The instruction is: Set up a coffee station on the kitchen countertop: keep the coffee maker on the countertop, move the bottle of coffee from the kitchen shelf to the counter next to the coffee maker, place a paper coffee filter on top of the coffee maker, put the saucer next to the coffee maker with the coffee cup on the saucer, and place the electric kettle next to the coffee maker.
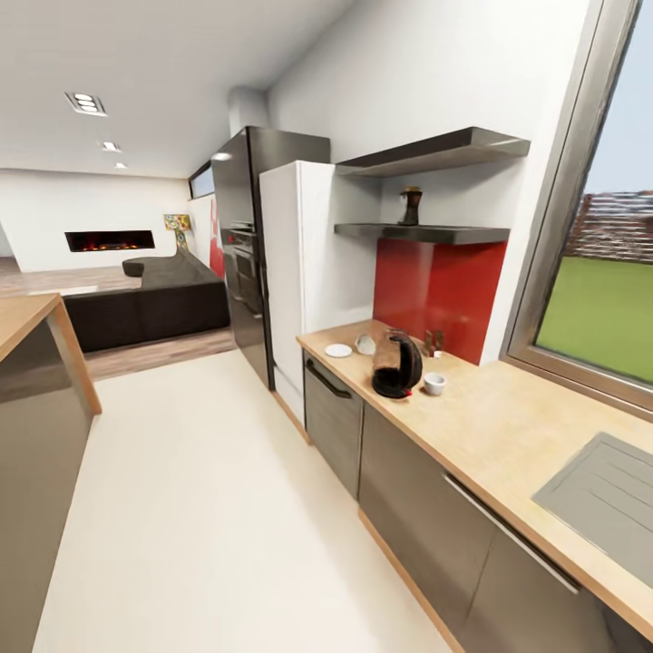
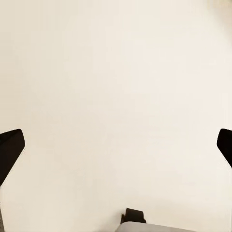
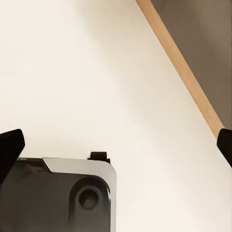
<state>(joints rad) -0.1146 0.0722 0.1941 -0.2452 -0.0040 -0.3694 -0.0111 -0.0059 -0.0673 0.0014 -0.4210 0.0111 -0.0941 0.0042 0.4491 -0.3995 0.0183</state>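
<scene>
On the wooden countertop (image 1: 508, 435) along the right wall stands the electric kettle. A white coffee cup (image 1: 434, 384) sits just right of it. A white saucer (image 1: 338, 350) lies near the counter's far end, with a pale, filter-like thing (image 1: 365, 344) beside it. A small brown object (image 1: 433, 342) stands against the red backsplash. The dark bottle of coffee (image 1: 411, 206) stands on the lower wall shelf (image 1: 426, 233). My left gripper (image 2: 116, 150) is open over the pale floor. My right gripper (image 3: 116, 150) is open above the floor beside the cabinet base (image 3: 183, 77).
A white fridge (image 1: 295, 272) and a tall dark oven unit (image 1: 238, 263) stand beyond the counter. A grey sink (image 1: 603, 499) is set into the near counter. A wooden island (image 1: 36, 363) is at the left, with pale floor (image 1: 209, 508) between. A dark sofa (image 1: 154, 299) is farther back.
</scene>
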